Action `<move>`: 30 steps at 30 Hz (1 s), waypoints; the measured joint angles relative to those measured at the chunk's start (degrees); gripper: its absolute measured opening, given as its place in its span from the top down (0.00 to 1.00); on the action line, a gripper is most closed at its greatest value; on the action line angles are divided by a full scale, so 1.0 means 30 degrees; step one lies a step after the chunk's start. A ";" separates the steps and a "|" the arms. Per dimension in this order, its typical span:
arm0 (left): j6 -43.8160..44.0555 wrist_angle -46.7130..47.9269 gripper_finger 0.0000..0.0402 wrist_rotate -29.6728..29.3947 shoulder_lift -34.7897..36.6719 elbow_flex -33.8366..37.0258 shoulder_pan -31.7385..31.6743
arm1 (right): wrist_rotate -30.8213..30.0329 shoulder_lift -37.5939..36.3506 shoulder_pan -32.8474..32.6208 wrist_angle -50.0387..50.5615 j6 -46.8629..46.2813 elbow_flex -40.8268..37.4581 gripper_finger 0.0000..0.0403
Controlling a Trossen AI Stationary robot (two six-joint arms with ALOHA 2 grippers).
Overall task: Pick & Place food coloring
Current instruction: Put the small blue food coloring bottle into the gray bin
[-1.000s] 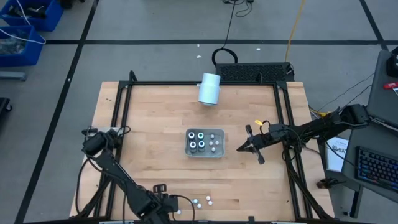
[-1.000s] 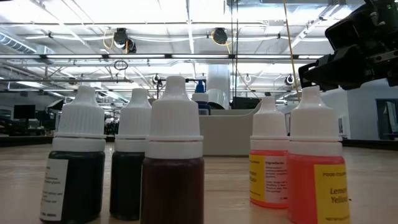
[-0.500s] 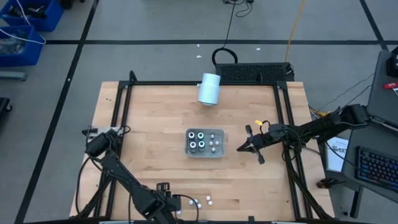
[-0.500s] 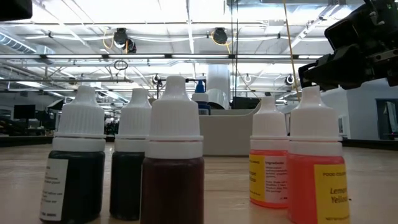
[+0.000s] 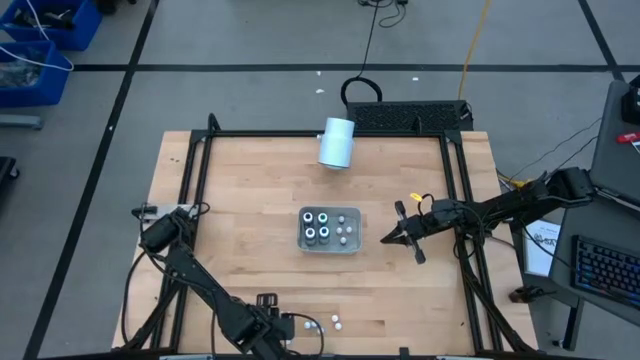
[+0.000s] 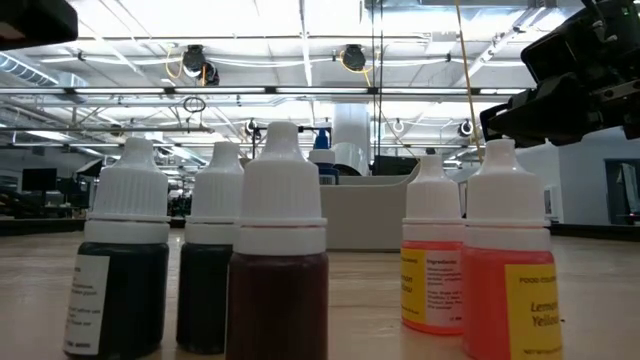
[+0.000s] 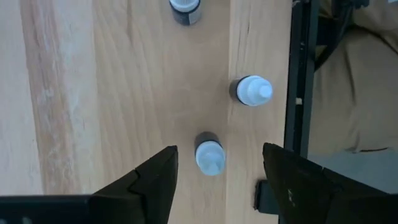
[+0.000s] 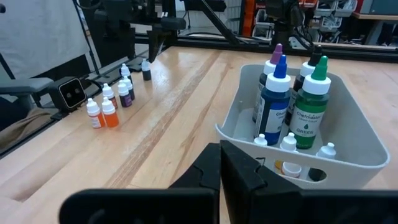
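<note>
Food coloring bottles stand in a grey tray (image 5: 358, 212) at mid-table, with blue, green and purple caps (image 8: 308, 106). Several more small white-capped bottles (image 5: 318, 324) stand loose on the wood near the table's near edge, close up in the low view (image 6: 280, 250). My left gripper (image 7: 219, 149) hangs over them, pointing down and open. One white-capped bottle (image 7: 209, 155) stands upright between its two fingers, untouched. My right gripper (image 5: 388, 238) hovers shut just right of the tray, holding nothing.
A large white cylinder (image 5: 337, 142) lies at the table's far edge. A black frame rail (image 7: 301, 93) runs along the near edge beside the loose bottles. Two more loose bottles (image 7: 252, 90) stand just beyond my left fingers. Bare wood lies between the tray and the near edge.
My left gripper has sunk a little over the loose bottles. Part of that arm has come into the top left corner of the low view. The bottles and my right arm have kept still.
</note>
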State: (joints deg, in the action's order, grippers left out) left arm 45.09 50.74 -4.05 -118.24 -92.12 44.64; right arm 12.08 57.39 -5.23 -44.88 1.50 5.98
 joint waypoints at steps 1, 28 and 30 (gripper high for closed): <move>0.0011 -0.0018 0.40 -0.0007 0.0000 0.0000 0.0000 | 0.0007 0.0000 0.0000 0.0000 -0.0082 -0.0001 1.00; 0.0942 -0.0412 0.47 -0.0219 -0.0729 -0.0007 0.0168 | 0.0000 0.0000 -0.0007 0.0187 -0.0469 -0.0001 1.00; 0.0878 -0.0415 0.52 -0.0226 -0.0729 -0.0007 0.0168 | 0.0000 0.0000 -0.0007 0.0189 -0.0467 -0.0001 1.00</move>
State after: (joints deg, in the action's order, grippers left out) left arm 47.72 49.50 -4.73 -120.42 -92.14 45.15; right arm 12.08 57.39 -5.26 -44.31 0.10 5.98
